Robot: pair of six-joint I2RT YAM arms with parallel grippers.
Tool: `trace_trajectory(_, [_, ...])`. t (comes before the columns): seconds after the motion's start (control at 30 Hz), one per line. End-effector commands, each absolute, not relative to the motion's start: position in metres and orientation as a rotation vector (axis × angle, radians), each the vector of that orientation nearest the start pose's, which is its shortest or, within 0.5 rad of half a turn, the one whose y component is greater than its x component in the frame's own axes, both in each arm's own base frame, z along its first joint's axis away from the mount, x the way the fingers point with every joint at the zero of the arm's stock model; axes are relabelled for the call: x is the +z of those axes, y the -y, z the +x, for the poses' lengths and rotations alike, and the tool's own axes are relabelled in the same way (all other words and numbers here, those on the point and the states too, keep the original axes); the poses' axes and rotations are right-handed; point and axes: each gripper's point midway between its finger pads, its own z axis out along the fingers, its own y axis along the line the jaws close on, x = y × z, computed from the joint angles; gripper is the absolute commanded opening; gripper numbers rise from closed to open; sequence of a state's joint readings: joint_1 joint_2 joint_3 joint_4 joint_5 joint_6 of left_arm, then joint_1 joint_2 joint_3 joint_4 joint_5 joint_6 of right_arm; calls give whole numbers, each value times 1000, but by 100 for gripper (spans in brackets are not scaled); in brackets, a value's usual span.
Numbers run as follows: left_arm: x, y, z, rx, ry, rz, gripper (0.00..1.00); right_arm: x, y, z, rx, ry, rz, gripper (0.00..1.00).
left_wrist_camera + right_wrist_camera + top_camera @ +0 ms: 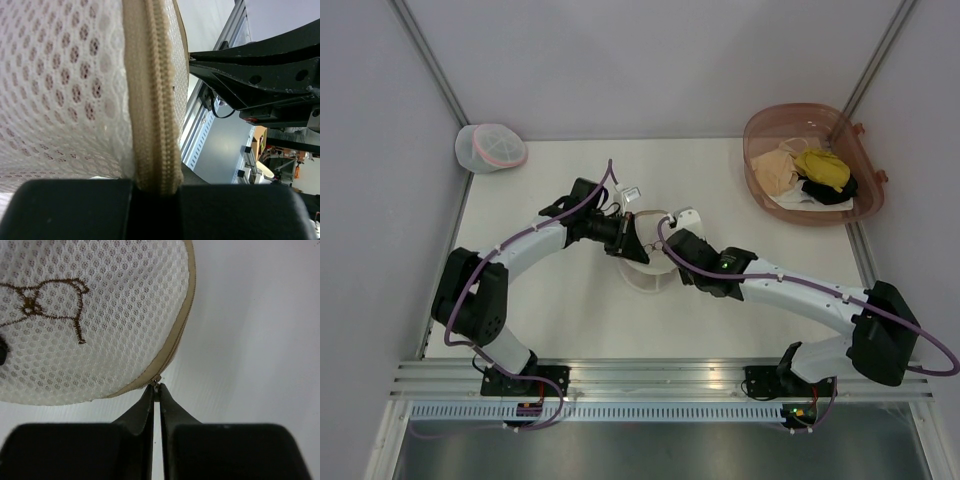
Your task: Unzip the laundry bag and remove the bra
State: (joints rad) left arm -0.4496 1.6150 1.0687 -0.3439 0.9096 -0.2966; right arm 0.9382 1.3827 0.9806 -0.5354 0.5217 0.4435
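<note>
The round cream mesh laundry bag (653, 268) lies mid-table between both arms. In the right wrist view the laundry bag (90, 320) shows its dark bra outline and beige zipper band. My right gripper (156, 388) is shut on the small metal zipper pull at the bag's lower edge. My left gripper (155, 192) is shut on the bag's beige zipper band (152, 100), with mesh to the left. In the top view the left gripper (632, 243) and right gripper (667, 245) meet over the bag. The red bra is hidden.
A whiter round bag with a pink band (490, 148) sits at the back left corner. A pinkish translucent basket (760, 130) at the back right holds yellow (822, 168), beige and black garments. Grey walls and metal rails edge the table.
</note>
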Motion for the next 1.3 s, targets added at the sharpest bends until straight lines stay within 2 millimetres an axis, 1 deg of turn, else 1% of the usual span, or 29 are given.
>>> trace_trajectory(0.0, [146, 277, 242, -1443, -2446, 657, 2, 112, -192, 247, -110, -2346, -433, 12])
trace_trajectory(0.1, [146, 277, 243, -1438, -2448, 652, 2, 106, -197, 244, -73, -2360, -460, 26])
trace_trajectory(0.17, [147, 277, 242, -1436, -2448, 651, 2, 100, -203, 241, -34, -2377, -477, 28])
trace_trajectory(0.2, [147, 277, 242, -1434, -2447, 653, 2, 99, -208, 241, -8, -2380, -482, 34])
trace_trajectory(0.23, [149, 277, 242, -1436, -2440, 656, 2, 95, -212, 237, 25, -2396, -499, 34])
trace_trajectory(0.33, [149, 277, 244, -1429, -2439, 651, 2, 88, -217, 235, 55, -2407, -511, 34])
trace_trajectory(0.43, [149, 276, 245, -1421, -2442, 641, 2, 85, -231, 226, 163, -2429, -555, 36])
trace_trajectory(0.47, [147, 275, 246, -1422, -2447, 639, 2, 90, -236, 223, 216, -2419, -562, 36])
trace_trajectory(0.5, [146, 275, 246, -1419, -2451, 635, 2, 89, -246, 216, 305, -2420, -589, 39])
trace_trajectory(0.53, [148, 275, 246, -1421, -2448, 635, 2, 96, -250, 214, 359, -2399, -595, 40])
trace_trajectory(0.6, [147, 275, 247, -1421, -2451, 631, 2, 99, -260, 205, 460, -2386, -625, 43])
trace_trajectory(0.67, [148, 276, 248, -1423, -2448, 631, 2, 102, -263, 204, 489, -2361, -630, 44])
trace_trajectory(0.73, [150, 277, 248, -1427, -2442, 636, 2, 99, -261, 206, 477, -2350, -629, 44])
trace_trajectory(0.8, [150, 276, 248, -1429, -2444, 633, 2, 99, -265, 212, 480, -2318, -624, 43])
trace_trajectory(0.83, [150, 277, 247, -1431, -2445, 633, 2, 95, -262, 217, 444, -2313, -609, 43])
trace_trajectory(0.87, [150, 276, 247, -1434, -2444, 632, 2, 94, -264, 223, 429, -2292, -603, 42])
trace_trajectory(0.9, [150, 276, 247, -1436, -2444, 631, 2, 91, -261, 231, 382, -2281, -584, 41])
trace_trajectory(0.93, [151, 277, 246, -1439, -2442, 634, 2, 83, -259, 234, 342, -2295, -586, 41])
trace_trajectory(1.0, [153, 277, 245, -1440, -2437, 637, 2, 79, -260, 243, 294, -2285, -585, 41])
trace_trajectory(1.03, [153, 276, 245, -1440, -2435, 636, 2, 71, -256, 249, 233, -2292, -575, 41])
trace_trajectory(1.07, [153, 276, 245, -1439, -2432, 638, 2, 69, -255, 252, 217, -2289, -570, 41])
trace_trajectory(1.2, [153, 276, 244, -1443, -2435, 639, 2, 68, -254, 257, 195, -2267, -548, 41])
trace_trajectory(1.27, [153, 276, 244, -1444, -2431, 641, 2, 73, -252, 259, 196, -2245, -533, 40])
